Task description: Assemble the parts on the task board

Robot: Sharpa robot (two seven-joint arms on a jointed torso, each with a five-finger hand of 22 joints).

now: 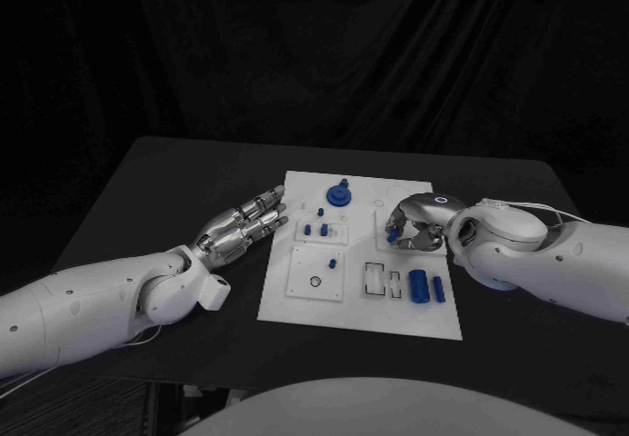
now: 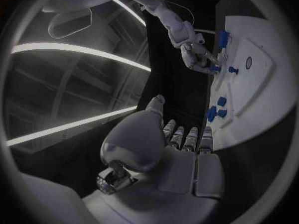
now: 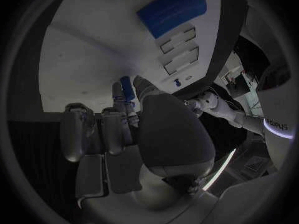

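Fingers of the right hand [image 1: 417, 229] are closed on a small blue part [image 1: 392, 235] over the task board [image 1: 304, 304] at mid-desk; the left hand [image 1: 245, 227] rests open beside the board's left edge; the part is judged light, rigid, slippery, best pinched at mid-length.

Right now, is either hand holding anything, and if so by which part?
The right hand pinches a small blue part over the task board, gripping its upper end between fingertips. The left hand holds nothing, fingers extended beside the board.

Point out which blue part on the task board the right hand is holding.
The small blue peg at the board's right side, pinched in the right hand fingers. The other blue parts lie or stand on the white task board untouched.
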